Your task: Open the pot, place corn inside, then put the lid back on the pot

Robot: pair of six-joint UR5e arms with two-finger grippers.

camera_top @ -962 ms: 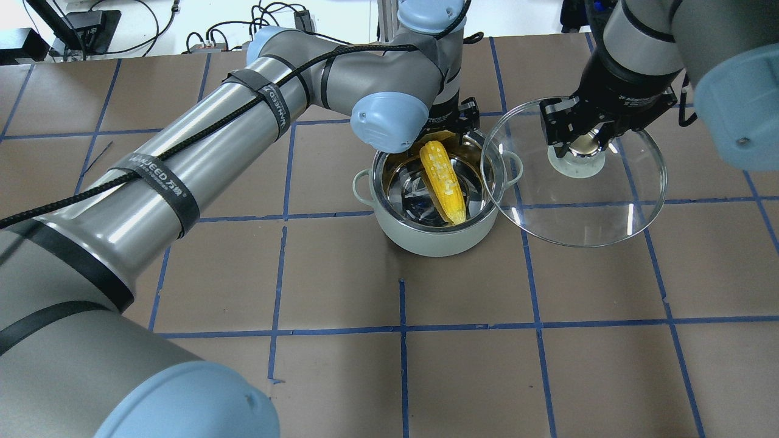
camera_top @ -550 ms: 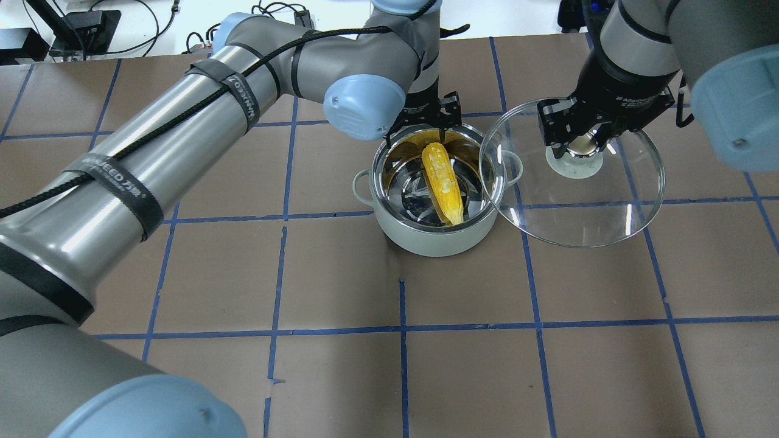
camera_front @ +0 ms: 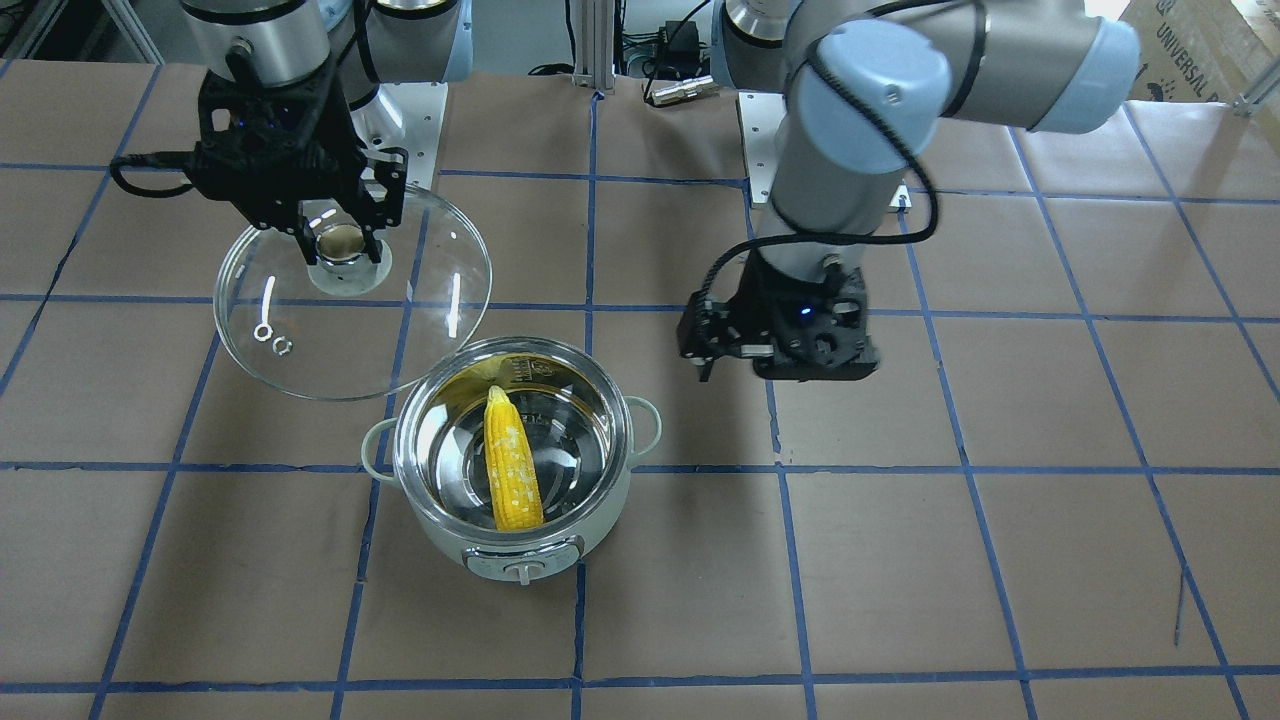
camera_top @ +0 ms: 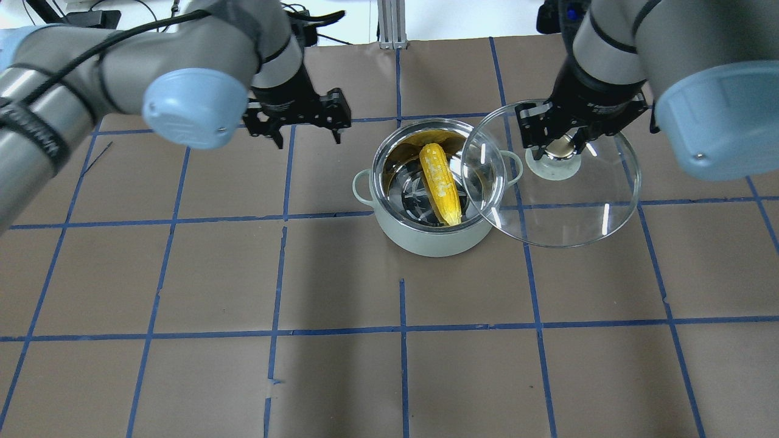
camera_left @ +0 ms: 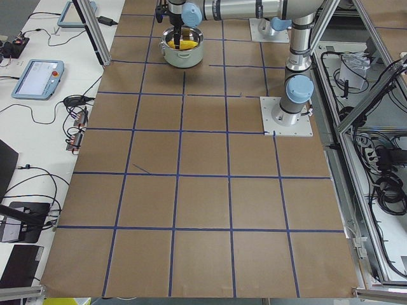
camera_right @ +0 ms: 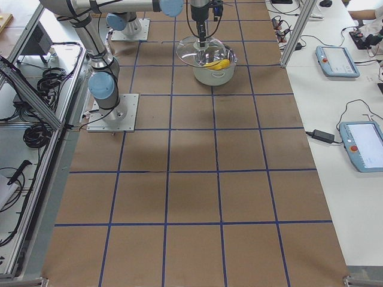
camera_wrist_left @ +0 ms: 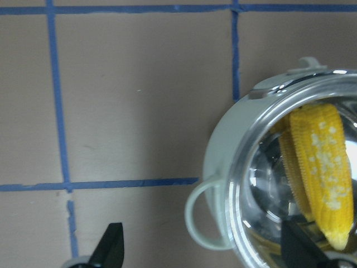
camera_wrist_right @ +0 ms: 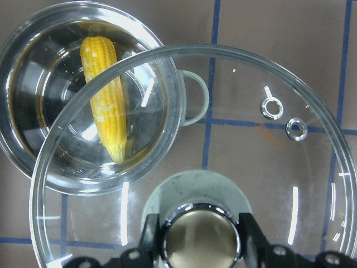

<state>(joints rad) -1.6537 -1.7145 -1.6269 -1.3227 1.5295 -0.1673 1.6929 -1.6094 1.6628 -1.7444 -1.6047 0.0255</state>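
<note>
With corn (camera_top: 439, 182) in the pot (camera_top: 426, 240), the lid (camera_top: 578, 213) is being pinched at its knob (camera_wrist_right: 201, 237) by the right hand (camera_top: 558, 148) (left hand (camera_top: 308, 140) spread, empty), so next it'd probably need centring and lowering.

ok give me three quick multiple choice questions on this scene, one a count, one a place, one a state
1. Count: how many small holes are in the lid? A) one B) two C) four
2. Place: the corn lies A) on the lid B) inside the pot C) outside the pot, by its handle
3. State: the left pincer is A) shut on the corn B) shut on the lid C) open and empty

Answers:
1 B, two small holes with metal rings show side by side in the glass in the right wrist view.
2 B, it leans against the steel wall inside the pot.
3 C, its fingers stand wide apart with nothing between them.
</note>
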